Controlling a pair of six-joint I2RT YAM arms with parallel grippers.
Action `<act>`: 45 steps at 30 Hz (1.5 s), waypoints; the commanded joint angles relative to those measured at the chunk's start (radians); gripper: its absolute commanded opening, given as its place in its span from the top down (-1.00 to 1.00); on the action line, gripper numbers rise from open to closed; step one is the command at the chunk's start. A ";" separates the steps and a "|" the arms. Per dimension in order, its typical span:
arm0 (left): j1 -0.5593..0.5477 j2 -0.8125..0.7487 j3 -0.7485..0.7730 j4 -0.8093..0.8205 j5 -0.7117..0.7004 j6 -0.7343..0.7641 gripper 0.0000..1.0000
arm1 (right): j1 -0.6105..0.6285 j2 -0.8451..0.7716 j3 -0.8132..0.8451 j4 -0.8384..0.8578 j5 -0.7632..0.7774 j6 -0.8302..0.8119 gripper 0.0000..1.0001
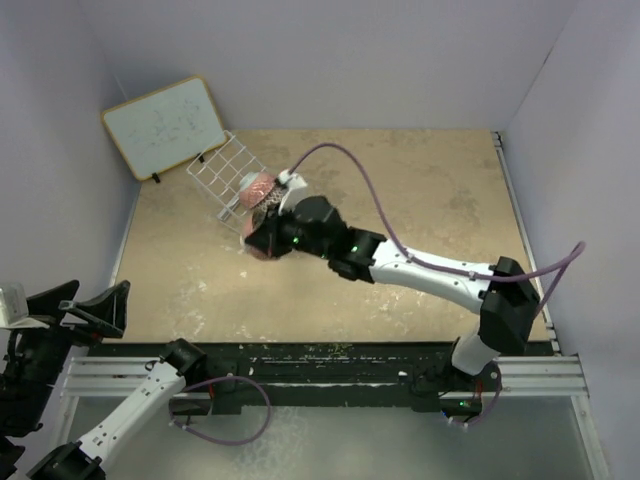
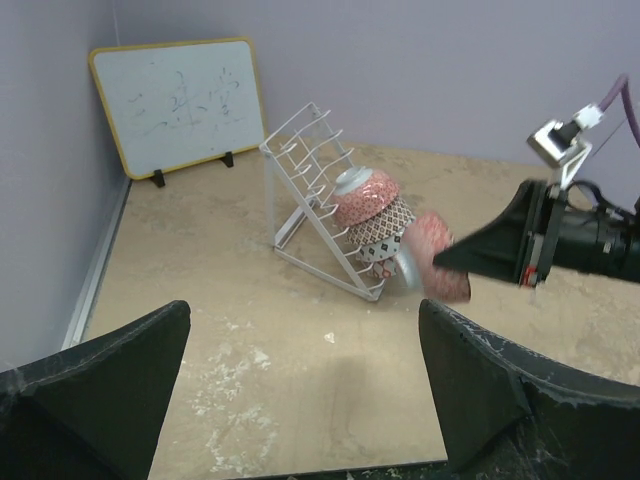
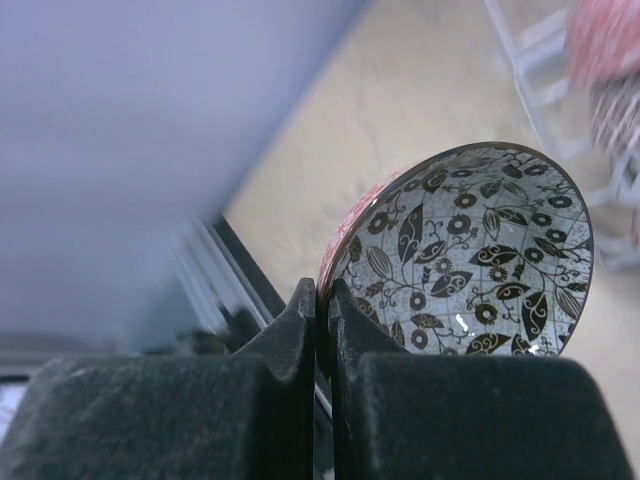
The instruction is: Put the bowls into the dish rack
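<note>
My right gripper [image 3: 322, 290] is shut on the rim of a bowl [image 3: 470, 255] with a dark leaf-and-flower inside and a pink outside. In the top view this gripper [image 1: 272, 238] holds the bowl [image 1: 262, 247] tilted just in front of the white wire dish rack [image 1: 222, 168]. The rack [image 2: 305, 165] leans on the table and holds up to three stacked bowls [image 2: 368, 197], the top one pink. The held bowl [image 2: 440, 258] is blurred beside the rack's low end. My left gripper [image 2: 302, 318] is open and empty, high at the near left [image 1: 95, 308].
A wood-framed whiteboard [image 1: 165, 125] leans at the far left corner behind the rack; it also shows in the left wrist view [image 2: 180, 105]. Grey walls close in the left, back and right. A purple cable [image 1: 370, 190] arcs over the right arm.
</note>
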 commanded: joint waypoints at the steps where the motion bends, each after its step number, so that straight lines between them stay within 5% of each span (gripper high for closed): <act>1: -0.007 0.020 0.036 0.015 0.006 0.011 -0.98 | -0.132 -0.052 -0.083 0.532 -0.276 0.163 1.00; 9: -0.008 0.037 0.081 0.006 0.000 0.028 -0.98 | -0.285 0.174 -0.127 1.467 -0.382 0.645 1.00; 14: -0.008 0.049 0.129 -0.027 -0.019 0.036 -0.98 | -0.300 0.353 -0.022 1.770 -0.278 0.768 1.00; 26: -0.013 0.044 0.160 -0.062 -0.038 0.036 -0.98 | -0.307 0.520 0.121 1.869 -0.029 0.753 1.00; 45: -0.018 0.042 0.160 -0.068 -0.048 0.035 -0.98 | -0.307 0.652 0.177 1.871 0.062 0.875 1.00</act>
